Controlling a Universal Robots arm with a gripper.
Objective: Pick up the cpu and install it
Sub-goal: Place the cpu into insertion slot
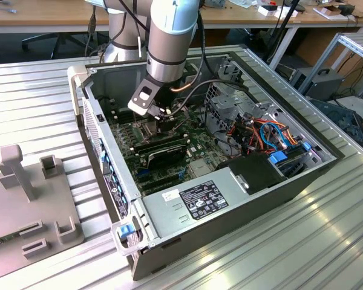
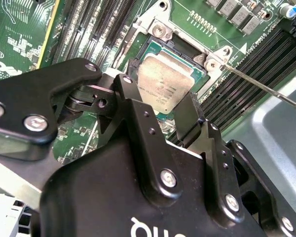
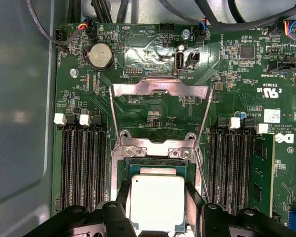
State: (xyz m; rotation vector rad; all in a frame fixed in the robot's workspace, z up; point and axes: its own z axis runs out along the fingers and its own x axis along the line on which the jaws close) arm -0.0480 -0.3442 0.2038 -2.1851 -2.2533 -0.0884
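The cpu [image 3: 157, 197] [image 2: 164, 81], a pale grey-tan square chip, lies between my gripper's [image 3: 157, 210] [image 2: 160, 108] two black fingers [image 3: 124, 200], which press on its opposite edges. It sits level in or just over the dark socket [image 3: 153, 167] [image 2: 155, 47] on the green motherboard [image 3: 246, 89]; I cannot tell if it is fully seated. The socket's metal frame [image 3: 160, 89] is hinged open, away from the chip. In the exterior view the gripper [image 1: 160, 118] reaches down into the open computer case [image 1: 242, 199].
Black memory slots [image 3: 81, 163] [image 3: 227, 163] flank the socket. A thin metal lever [image 2: 266, 89] stands beside it. A black card [image 1: 163, 152], the power supply [image 1: 196, 199] and cabled drive bays [image 1: 272, 136] fill the case. A grey fixture [image 1: 30, 199] lies at the exterior view's left.
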